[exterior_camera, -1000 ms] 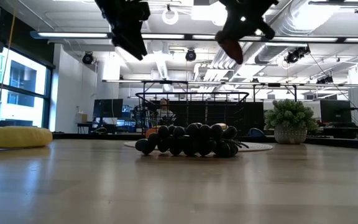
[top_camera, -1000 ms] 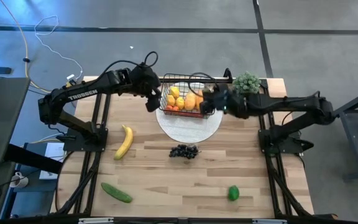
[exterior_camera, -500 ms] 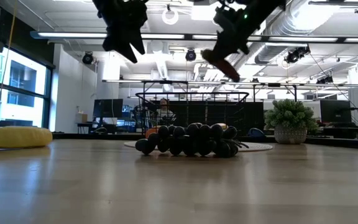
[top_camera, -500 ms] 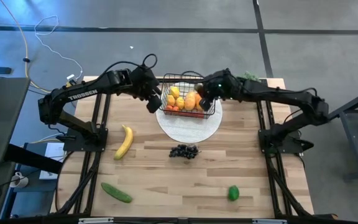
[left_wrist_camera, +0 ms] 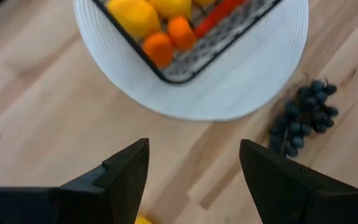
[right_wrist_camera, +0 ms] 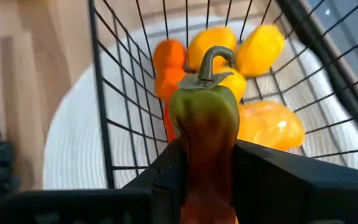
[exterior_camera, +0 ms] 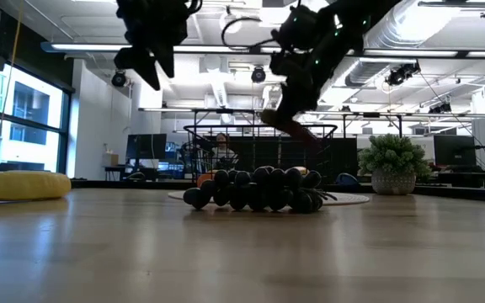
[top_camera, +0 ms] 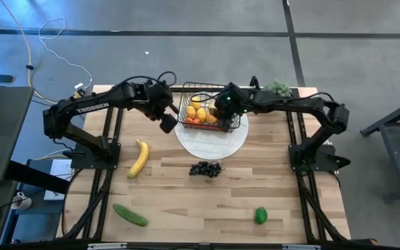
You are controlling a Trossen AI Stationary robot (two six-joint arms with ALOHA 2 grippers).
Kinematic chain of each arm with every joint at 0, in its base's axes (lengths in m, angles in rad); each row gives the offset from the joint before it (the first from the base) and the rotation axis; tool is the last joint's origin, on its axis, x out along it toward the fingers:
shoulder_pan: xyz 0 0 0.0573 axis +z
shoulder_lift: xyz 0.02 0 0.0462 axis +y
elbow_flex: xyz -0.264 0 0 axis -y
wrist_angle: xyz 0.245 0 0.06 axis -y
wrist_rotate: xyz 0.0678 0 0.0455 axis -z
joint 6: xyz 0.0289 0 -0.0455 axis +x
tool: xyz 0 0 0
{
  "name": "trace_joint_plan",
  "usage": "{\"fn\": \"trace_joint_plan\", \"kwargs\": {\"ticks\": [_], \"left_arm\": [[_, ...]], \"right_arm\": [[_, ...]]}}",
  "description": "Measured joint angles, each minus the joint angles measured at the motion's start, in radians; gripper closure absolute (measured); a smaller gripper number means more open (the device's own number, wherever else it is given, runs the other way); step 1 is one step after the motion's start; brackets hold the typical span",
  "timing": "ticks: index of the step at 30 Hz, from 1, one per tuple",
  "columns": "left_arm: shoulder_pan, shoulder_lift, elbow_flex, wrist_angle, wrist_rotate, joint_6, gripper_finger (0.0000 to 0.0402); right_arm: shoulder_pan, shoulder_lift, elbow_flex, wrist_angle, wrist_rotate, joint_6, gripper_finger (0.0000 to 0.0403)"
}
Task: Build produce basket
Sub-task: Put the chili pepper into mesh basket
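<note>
The black wire basket (top_camera: 210, 111) stands on the round white plate (top_camera: 214, 142) and holds oranges, lemons and a mango (right_wrist_camera: 269, 124). My right gripper (top_camera: 221, 104) hangs over the basket, shut on a green-to-red pepper (right_wrist_camera: 204, 118), which also shows in the low view (exterior_camera: 289, 126). My left gripper (top_camera: 167, 123) is open above the table, left of the basket. On the wood lie the banana (top_camera: 139, 158), the dark grapes (top_camera: 205, 169), the cucumber (top_camera: 130, 214) and a small green pepper (top_camera: 260, 215). My right gripper pinches the pepper's lower body (right_wrist_camera: 194, 180) between its two fingers (right_wrist_camera: 160, 174). The stem end (right_wrist_camera: 213, 59) points away from the wrist. The fingers slant down from the table's right. The pepper is down at the basket's open top, its red end below the rim.
A green bushy plant (top_camera: 278, 87) stands at the far edge, right of the basket. The grapes (left_wrist_camera: 306, 115) lie just near of the plate's rim (left_wrist_camera: 260, 81). Bare wood lies between the banana, the cucumber and the small green pepper.
My right gripper has carried the pepper from above the basket's right end a little leftward over the basket and has come lower toward it. My left gripper has drawn back from the basket's left side, toward the table's left and near edges.
</note>
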Motion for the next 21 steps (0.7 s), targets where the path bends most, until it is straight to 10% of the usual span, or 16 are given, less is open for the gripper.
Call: {"fn": "trace_joint_plan", "kwargs": {"ticks": [14, 21], "left_arm": [[-0.131, 0.0, 0.0, -0.153, 0.15, -0.017, 0.0161], [-0.189, 0.0, 0.0, -0.228, 0.169, 0.049, 0.0161]], "right_arm": [[0.0, 0.045, 0.0, 0.0, -0.016, 0.034, 0.0332], [0.001, 0.045, 0.0, -0.004, -0.058, 0.094, 0.0263]]}}
